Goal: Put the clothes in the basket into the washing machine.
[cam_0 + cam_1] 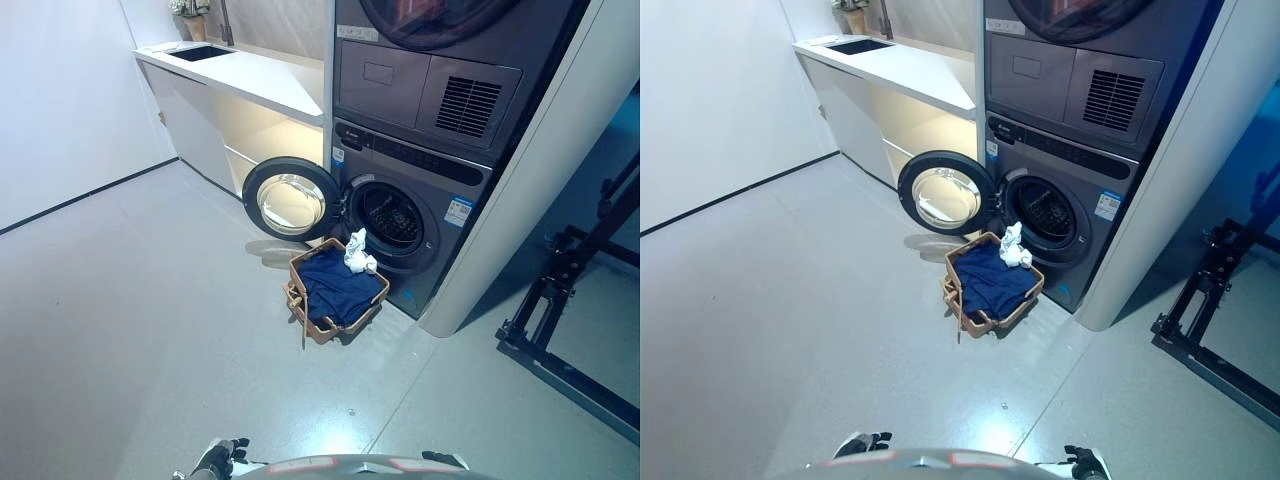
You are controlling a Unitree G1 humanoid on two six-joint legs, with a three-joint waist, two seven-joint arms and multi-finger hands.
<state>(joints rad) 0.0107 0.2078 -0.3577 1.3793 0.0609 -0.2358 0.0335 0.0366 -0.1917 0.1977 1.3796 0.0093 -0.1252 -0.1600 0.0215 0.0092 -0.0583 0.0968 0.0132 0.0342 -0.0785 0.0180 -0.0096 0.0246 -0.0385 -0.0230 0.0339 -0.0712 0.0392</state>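
Clothes (333,283) in basket (307,326) before open washing machine (392,217); hands at bottom edge, right hand (1083,462) clearer in right eye view, grips indiscernible.

The washing machine (410,215) has a smooth dark grey casing with a slight sheen, and its open door (291,198) is glossy glass in a dark ring. The basket (300,265) looks woven and tan, holding soft dark blue cloth (335,285) and crumpled white cloth (359,254). The floor (140,300) is smooth, pale, faintly speckled.
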